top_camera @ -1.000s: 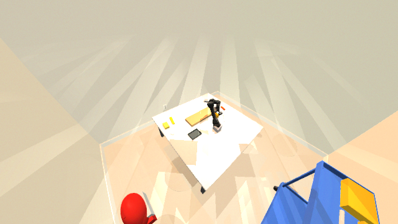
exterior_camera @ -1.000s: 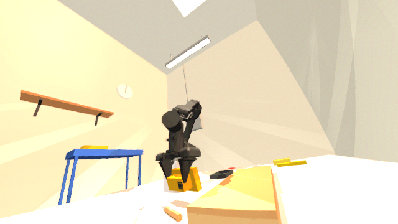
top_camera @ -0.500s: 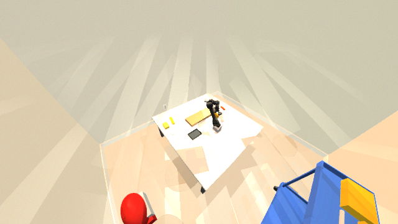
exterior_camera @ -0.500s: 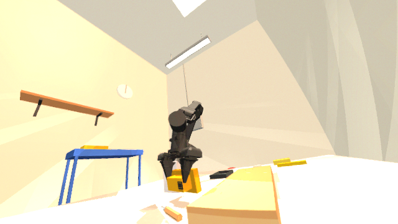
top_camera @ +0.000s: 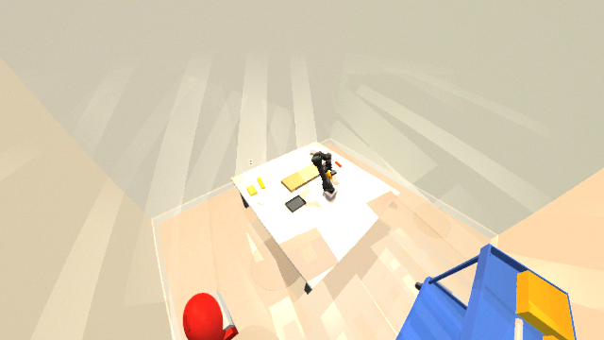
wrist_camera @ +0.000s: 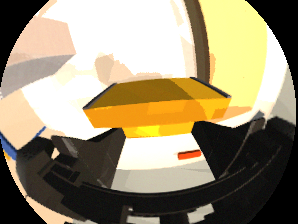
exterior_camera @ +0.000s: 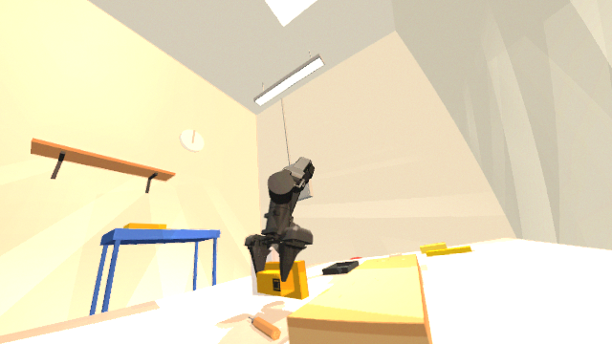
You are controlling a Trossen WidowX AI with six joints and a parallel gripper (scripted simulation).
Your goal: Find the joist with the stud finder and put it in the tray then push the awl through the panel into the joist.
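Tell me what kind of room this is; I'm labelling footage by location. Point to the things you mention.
Probably a workshop or training room: a low wooden floor panel (top_camera: 293, 181) (exterior_camera: 363, 296) lies on a white worktable (top_camera: 349, 212), an orange-handled awl (top_camera: 338, 164) (exterior_camera: 266, 328) (wrist_camera: 189, 155) beside it, and a blue cart (top_camera: 477, 293) stands nearby.

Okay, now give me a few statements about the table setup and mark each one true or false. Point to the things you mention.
1. The hand (exterior_camera: 273, 277) (wrist_camera: 157, 123) is shut on the yellow stud finder (exterior_camera: 298, 286) (wrist_camera: 157, 112). True.
2. The stud finder lies in the black tray (top_camera: 295, 204) (exterior_camera: 338, 268). False: it is in the hand, away from the tray.
3. The awl (top_camera: 338, 164) (exterior_camera: 266, 328) (wrist_camera: 189, 155) has an orange handle. True.
4. The awl stands upright in the floor panel (top_camera: 294, 181) (exterior_camera: 363, 306) (wrist_camera: 235, 45). False: it lies on the table (top_camera: 349, 217) beside the panel.
5. The blue-legged table in the background has a yellow thing on top. True.
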